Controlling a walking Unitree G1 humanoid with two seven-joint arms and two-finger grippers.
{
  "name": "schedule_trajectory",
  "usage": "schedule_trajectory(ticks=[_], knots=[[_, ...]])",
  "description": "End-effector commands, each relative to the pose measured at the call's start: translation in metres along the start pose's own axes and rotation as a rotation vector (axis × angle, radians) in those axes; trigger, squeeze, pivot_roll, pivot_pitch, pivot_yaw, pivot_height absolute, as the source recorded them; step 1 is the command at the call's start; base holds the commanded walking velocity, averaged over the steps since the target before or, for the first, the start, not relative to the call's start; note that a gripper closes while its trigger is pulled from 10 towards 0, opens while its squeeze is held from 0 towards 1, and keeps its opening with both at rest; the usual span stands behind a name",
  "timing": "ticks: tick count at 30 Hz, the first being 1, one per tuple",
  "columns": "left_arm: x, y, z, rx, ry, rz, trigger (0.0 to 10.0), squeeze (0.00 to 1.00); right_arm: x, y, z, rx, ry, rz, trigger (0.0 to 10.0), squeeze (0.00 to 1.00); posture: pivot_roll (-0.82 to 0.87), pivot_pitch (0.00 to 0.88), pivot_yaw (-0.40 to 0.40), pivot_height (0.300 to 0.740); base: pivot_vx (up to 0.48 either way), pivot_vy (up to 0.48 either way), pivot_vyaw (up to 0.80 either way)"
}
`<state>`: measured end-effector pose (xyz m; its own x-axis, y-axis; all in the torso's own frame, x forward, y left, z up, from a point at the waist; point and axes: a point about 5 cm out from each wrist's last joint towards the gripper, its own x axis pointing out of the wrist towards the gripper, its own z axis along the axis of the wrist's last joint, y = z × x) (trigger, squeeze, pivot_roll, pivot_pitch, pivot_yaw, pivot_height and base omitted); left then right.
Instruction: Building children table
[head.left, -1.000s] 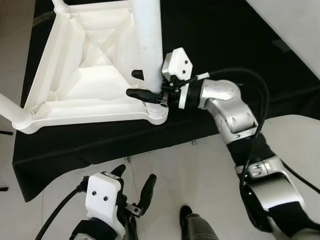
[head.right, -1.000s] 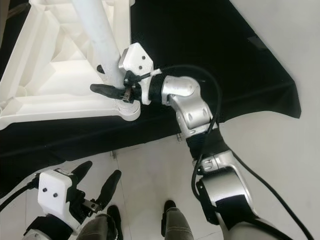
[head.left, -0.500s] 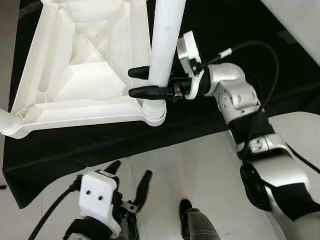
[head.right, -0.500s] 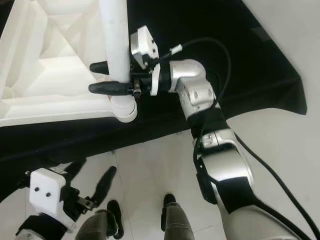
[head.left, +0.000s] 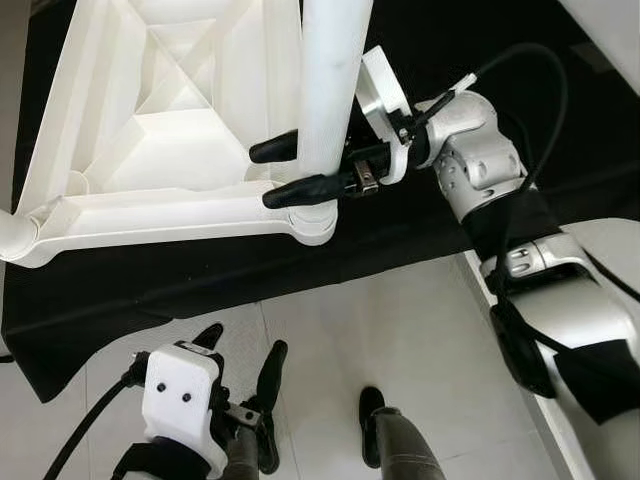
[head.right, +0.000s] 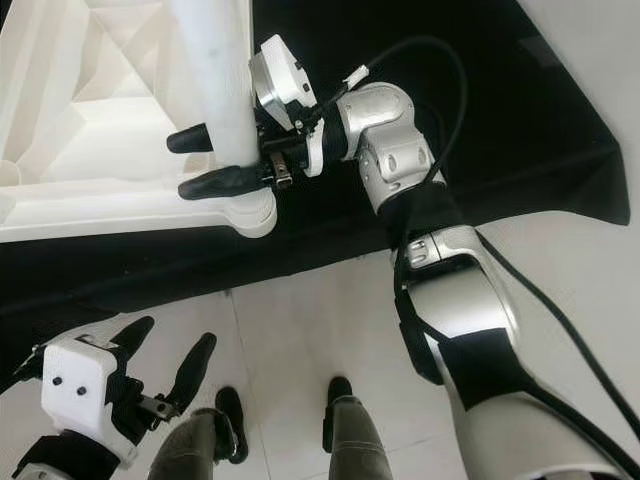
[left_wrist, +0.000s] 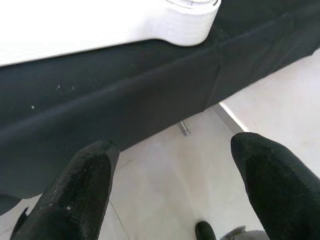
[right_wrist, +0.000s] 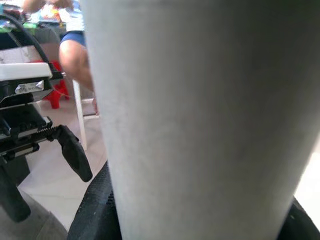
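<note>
No legible txt, labels or nos. — none anywhere.

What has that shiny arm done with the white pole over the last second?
The right hand, clamped on the round white plastic table leg, has rolled its wrist, apparently twisting the leg in the corner socket of the upturned white plastic tabletop. The grip held throughout. The left hand stayed open and idle below.
</note>
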<state>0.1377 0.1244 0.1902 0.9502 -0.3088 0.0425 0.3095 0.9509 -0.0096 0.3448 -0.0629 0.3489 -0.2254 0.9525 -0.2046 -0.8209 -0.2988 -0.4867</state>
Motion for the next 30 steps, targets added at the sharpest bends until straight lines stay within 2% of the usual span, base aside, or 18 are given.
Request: schedule_trajectory(ticks=[1,11,19,24,25,27,29,30], knots=[[-0.005,-0.003,-0.004,0.002,0.044,-0.014,10.0,0.00,0.009,0.013,-0.033,0.129,0.083,0.073,10.0,0.00,0.11,0.532,0.029,0.740,0.000,0.000,0.00],[-0.006,-0.006,-0.004,-0.017,0.040,-0.022,10.0,0.00,0.018,0.010,-0.031,0.192,0.104,0.132,10.0,0.00,0.10,0.544,0.020,0.740,0.000,0.000,0.00],[-0.007,-0.006,-0.004,-0.021,0.036,-0.021,10.0,0.00,0.025,0.010,-0.039,0.165,0.140,0.138,10.0,0.00,0.09,0.544,0.015,0.740,0.000,0.000,0.00],[-0.007,-0.007,-0.004,-0.024,0.036,-0.019,10.0,0.00,0.025,0.009,-0.048,0.173,0.127,0.073,10.0,0.00,0.08,0.541,0.014,0.740,0.000,0.000,0.00],[-0.006,-0.007,-0.004,-0.025,0.036,-0.020,10.0,0.00,0.025,0.009,-0.053,0.190,0.133,0.022,10.0,0.00,0.08,0.539,0.016,0.740,0.000,0.000,0.00],[-0.006,-0.007,-0.004,-0.025,0.036,-0.020,10.0,0.00,0.025,0.009,-0.053,0.190,0.133,0.022,10.0,0.00,0.08,0.539,0.016,0.740,0.000,0.000,0.00],[-0.005,-0.007,-0.004,-0.025,0.036,-0.021,10.0,0.00,0.023,0.008,-0.061,0.230,0.146,-0.105,10.0,0.00,0.07,0.534,0.017,0.740,0.000,0.000,0.00],[-0.005,-0.007,-0.004,-0.025,0.036,-0.021,10.0,0.00,0.023,0.008,-0.061,0.230,0.146,-0.105,10.0,0.00,0.07,0.534,0.017,0.740,0.000,0.000,0.00]])
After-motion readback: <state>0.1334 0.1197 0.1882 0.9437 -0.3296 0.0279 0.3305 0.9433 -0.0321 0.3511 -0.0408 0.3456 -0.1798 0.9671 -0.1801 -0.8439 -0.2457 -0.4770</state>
